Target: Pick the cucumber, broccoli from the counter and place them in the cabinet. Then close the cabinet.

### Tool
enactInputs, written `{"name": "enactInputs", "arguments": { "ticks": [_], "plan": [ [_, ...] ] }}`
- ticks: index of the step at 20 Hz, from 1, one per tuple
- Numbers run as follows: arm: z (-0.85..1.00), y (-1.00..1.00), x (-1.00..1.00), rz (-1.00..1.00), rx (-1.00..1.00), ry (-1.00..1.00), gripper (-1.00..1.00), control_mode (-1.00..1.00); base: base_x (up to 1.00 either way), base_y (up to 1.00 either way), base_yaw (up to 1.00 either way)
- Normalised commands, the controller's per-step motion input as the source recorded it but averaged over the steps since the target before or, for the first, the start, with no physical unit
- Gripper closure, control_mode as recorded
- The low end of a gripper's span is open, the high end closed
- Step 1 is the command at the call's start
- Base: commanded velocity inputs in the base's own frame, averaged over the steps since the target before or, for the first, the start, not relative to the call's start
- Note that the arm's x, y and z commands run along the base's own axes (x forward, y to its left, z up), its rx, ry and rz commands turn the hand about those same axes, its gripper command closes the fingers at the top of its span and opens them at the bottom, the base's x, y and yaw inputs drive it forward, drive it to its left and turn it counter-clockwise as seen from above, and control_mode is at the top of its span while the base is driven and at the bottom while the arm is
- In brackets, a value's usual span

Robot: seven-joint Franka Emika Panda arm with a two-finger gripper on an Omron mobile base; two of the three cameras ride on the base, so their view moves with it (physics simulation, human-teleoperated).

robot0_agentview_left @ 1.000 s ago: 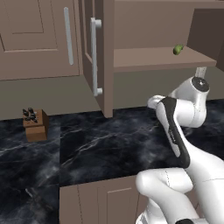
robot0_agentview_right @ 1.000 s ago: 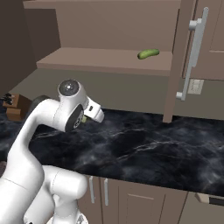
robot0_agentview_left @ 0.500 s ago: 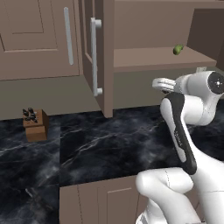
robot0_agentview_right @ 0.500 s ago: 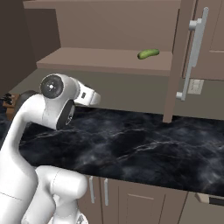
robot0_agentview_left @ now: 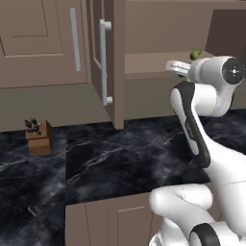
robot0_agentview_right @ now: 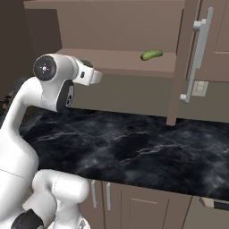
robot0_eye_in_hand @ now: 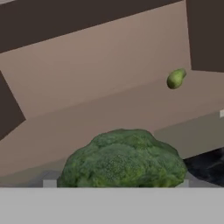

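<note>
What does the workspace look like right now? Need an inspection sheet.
Surface: black veined counter, glossy.
Job's things: cucumber lies on the shelf of the cabinet; broccoli sits in the claw, level with the shelf edge.
Clutter: knife block on the counter at far left.
Grippers: claw closed on the broccoli, wide.
Cables: nothing seen.
Surroundings: both cabinet doors open; wall outlet beside the right door; low cabinet fronts below.
</note>
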Motion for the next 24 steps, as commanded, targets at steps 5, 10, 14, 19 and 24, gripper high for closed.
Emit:
{"name": "enactInputs", "arguments": {
  "ticks": [5,10,14,19,24],
  "plan": [
    [0.02,0.00,0.99,0.00,0.00,0.00,1.00,-1.00,0.00,0.00,0.00],
    [0.15,-0.03,0.98,-0.02,0.00,0.00,1.00,-1.00,0.00,0.00,0.00],
    [0.26,-0.08,0.91,-0.04,0.00,0.05,1.00,-1.00,0.00,0.00,0.00],
    [0.13,-0.02,0.88,-0.03,0.00,0.07,1.00,-1.00,0.00,0.00,0.00],
    [-0.06,0.00,0.75,0.00,0.00,0.02,-1.00,-1.00,0.00,0.00,0.00]
  ]
}}
